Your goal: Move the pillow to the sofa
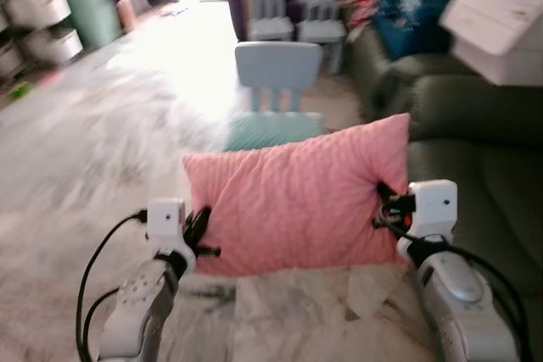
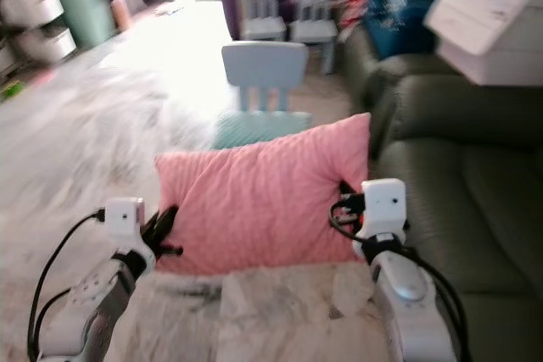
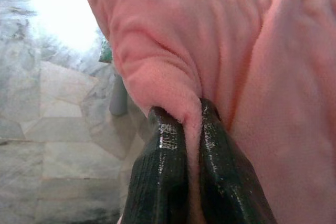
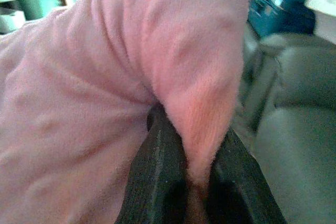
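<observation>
Nearest us, we carry the pink pillow (image 1: 297,205) in the air between both arms, the dark sofa (image 1: 475,167) just beside on our right; next, swing it over. Left gripper (image 1: 200,231) and right gripper (image 1: 389,205) each pinch an edge.

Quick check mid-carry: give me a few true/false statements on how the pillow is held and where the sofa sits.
1. Both tools pinch the pink pillow, the left tool at one edge, the right tool at the other. True.
2. The pillow lies on the sofa seat. False: it hangs in the air between the arms.
3. The dark green sofa is on the robot's right. True.
4. A red stool stands just behind the pillow. False: it is a light blue child's chair.
</observation>
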`<state>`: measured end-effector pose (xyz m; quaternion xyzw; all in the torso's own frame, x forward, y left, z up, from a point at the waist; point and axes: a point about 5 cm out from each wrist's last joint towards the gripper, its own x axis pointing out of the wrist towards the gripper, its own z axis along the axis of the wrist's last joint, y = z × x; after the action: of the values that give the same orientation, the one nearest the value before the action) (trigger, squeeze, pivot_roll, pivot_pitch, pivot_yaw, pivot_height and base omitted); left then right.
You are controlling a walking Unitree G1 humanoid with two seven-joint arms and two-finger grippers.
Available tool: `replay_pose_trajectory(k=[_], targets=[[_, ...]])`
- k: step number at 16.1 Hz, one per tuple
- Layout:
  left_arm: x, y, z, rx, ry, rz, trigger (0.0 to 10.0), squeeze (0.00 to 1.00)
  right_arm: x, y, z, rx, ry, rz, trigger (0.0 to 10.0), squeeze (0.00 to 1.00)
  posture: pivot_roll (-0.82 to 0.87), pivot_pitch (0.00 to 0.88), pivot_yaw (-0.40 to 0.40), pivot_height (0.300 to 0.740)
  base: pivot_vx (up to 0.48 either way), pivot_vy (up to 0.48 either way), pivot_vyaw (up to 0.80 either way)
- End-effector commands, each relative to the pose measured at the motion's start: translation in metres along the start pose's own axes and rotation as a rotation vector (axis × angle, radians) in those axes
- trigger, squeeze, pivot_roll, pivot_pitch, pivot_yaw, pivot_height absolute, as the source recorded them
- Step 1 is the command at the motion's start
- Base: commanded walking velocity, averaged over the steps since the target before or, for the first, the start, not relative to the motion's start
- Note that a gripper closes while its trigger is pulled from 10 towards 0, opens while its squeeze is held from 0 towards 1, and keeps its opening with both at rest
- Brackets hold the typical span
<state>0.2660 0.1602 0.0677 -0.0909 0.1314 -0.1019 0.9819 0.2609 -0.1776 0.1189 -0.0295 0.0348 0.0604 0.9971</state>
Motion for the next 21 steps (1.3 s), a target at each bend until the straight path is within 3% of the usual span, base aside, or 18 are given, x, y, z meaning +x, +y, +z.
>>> replay_pose_trajectory(k=[1,4,11,15,21], targets=[[0.000,0.002,0.007,0.011,-0.020,0.006,10.0,0.00,0.001,0.000,0.010,-0.013,-0.043,-0.004,10.0,0.00,-0.20,0.054,0.047,0.740,0.000,0.458,0.00],[0.000,0.001,0.008,0.007,-0.044,0.000,10.0,0.00,0.001,-0.001,0.010,-0.013,-0.043,-0.004,10.0,0.00,-0.20,0.055,0.045,0.740,0.000,0.458,0.00],[0.003,-0.002,0.010,0.039,-0.054,-0.014,10.0,0.00,0.002,-0.003,0.010,-0.020,-0.039,-0.011,10.0,0.00,-0.21,0.051,0.045,0.740,0.000,0.000,0.00],[0.009,0.003,0.019,0.084,-0.096,0.025,10.0,0.00,0.002,-0.004,0.010,-0.023,-0.028,-0.015,10.0,0.00,-0.21,0.049,0.043,0.740,0.000,0.000,-0.71],[0.011,0.004,0.026,0.076,-0.157,0.034,10.0,0.00,0.001,-0.003,0.010,-0.008,-0.029,-0.014,10.0,0.00,-0.21,0.057,0.039,0.740,0.000,0.000,-0.80]])
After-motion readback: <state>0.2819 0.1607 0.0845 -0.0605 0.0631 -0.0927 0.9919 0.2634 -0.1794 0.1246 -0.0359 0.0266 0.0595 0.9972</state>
